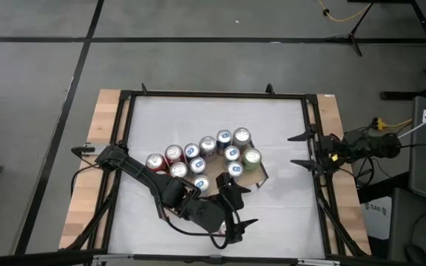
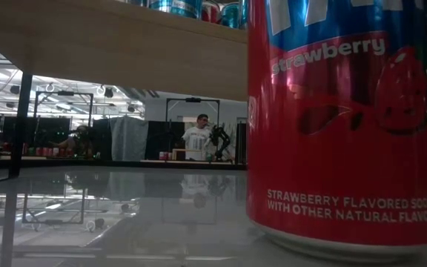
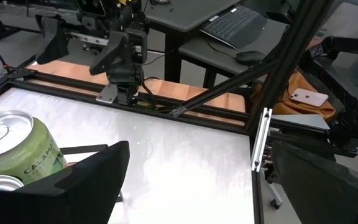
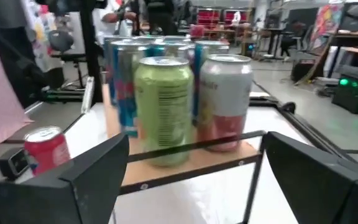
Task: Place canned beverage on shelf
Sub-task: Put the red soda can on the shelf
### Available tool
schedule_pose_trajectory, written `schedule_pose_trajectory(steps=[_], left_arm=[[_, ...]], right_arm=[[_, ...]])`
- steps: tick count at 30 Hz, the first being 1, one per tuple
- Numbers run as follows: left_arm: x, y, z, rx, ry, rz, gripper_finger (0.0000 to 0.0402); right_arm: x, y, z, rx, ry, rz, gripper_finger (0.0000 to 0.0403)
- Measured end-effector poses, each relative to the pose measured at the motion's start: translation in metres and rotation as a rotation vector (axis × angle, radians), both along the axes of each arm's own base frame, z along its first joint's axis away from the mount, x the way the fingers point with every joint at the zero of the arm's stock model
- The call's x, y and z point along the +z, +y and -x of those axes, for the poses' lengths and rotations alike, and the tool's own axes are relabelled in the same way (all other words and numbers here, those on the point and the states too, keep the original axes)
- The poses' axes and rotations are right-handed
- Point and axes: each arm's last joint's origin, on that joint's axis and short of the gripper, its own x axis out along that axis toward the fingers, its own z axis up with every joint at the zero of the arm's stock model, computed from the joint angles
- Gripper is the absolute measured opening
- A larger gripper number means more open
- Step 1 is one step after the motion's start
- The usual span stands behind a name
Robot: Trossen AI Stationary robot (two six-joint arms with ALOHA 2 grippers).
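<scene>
Several cans (image 1: 198, 157) stand upright in a cluster on the light-brown shelf (image 1: 262, 176) at the table's middle; the green can (image 4: 163, 109) and a white-and-red can (image 4: 225, 102) stand at its right end. A red strawberry soda can (image 2: 343, 126) stands on the white tabletop, lower than the shelf board (image 2: 124, 44); the right wrist view shows it too (image 4: 45, 149). My left gripper (image 1: 244, 203) hangs open just near of the cluster, beside the green can (image 3: 17, 149). At the table's right edge my right gripper (image 1: 293, 150) is open, level and facing the cans, holding nothing.
The table's black frame (image 1: 213, 94) rims the white top, with wooden strips (image 1: 87, 170) outside it. White tabletop lies open between the shelf and my right gripper (image 4: 196, 140). A desk with a keyboard (image 3: 232, 25) and a person (image 2: 197, 137) are beyond the table.
</scene>
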Motion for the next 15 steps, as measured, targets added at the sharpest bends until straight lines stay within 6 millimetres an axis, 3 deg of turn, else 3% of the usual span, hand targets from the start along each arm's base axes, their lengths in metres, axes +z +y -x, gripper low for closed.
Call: schedule_pose_trajectory(steps=[10,15], left_arm=[[0.000,0.001,0.000,0.001,0.001,-0.002,0.0387],[0.000,0.002,-0.001,0.005,0.001,-0.002,0.0387]], right_arm=[[0.005,0.002,-0.001,0.045,-0.063,0.012,0.0367],[-0.021,0.009,-0.018,0.129,-0.134,-0.008,0.0367]])
